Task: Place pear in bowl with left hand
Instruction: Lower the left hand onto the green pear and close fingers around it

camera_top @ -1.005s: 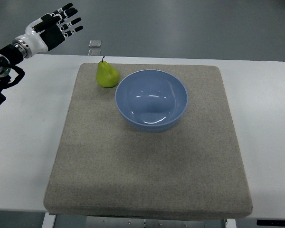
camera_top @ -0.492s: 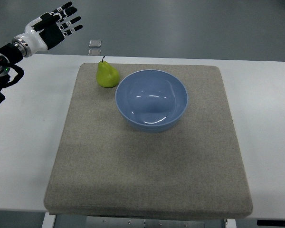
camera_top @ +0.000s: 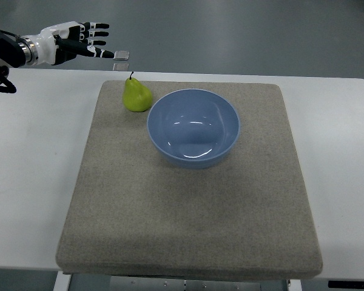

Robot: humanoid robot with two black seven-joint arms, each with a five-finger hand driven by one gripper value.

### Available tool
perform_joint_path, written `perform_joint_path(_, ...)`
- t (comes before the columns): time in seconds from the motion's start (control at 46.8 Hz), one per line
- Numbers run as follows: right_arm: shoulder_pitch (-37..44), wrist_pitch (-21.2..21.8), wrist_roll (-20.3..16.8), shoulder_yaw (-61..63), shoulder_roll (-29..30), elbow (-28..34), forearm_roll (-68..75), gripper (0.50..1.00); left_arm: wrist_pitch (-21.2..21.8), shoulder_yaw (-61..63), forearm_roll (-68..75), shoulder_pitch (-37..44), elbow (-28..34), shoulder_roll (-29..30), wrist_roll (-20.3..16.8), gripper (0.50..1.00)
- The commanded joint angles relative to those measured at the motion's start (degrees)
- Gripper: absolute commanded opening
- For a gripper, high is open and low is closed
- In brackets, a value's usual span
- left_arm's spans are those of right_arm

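A green pear [camera_top: 136, 96] stands upright on the grey mat [camera_top: 188, 206], just left of the empty blue bowl [camera_top: 193, 127] and close to its rim. My left hand [camera_top: 85, 43] comes in from the upper left, above the table's far edge. Its fingers are stretched out toward the right and hold nothing. It is up and to the left of the pear, apart from it. The right arm is out of view.
The mat lies on a white table [camera_top: 30, 170]. A small square object [camera_top: 121, 56] lies on the floor beyond the table's far edge, near the fingertips in the picture.
My left hand has turned and swung to the right, with its fingers now pointing toward the right instead of up and right. The pear and bowl have not moved.
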Motion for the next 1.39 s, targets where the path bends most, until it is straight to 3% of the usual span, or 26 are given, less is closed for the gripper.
perform_joint_path(0.0,0.0,0.0,0.0,0.0,0.0,0.0,0.0,0.926,-0.02,0.27,6.54,-0.82,-2.6,0.39,-0.09,0.996)
perform_joint_path(0.321,0.0,0.0,0.0,0.0,0.0,0.0,0.0,0.926,1.3,0.45,29.48,-2.14,-6.39,-0.22,-1.67,0.988)
perform_joint_path(0.492,0.0,0.0,0.0,0.0,0.0,0.0,0.0,0.926,6.92,4.05,38.28,-2.31,-7.09,-2.15,-5.89,0.988)
perform_joint_path(0.642,0.0,0.0,0.0,0.0,0.0,0.0,0.0,0.926,10.97,7.13,42.06,-2.23,-6.57,-4.87,-6.15,0.99)
perform_joint_path(1.369,0.0,0.0,0.0,0.0,0.0,0.0,0.0,0.926,11.06,9.85,43.29,-1.17,-4.72,-9.62,-6.15,0.979)
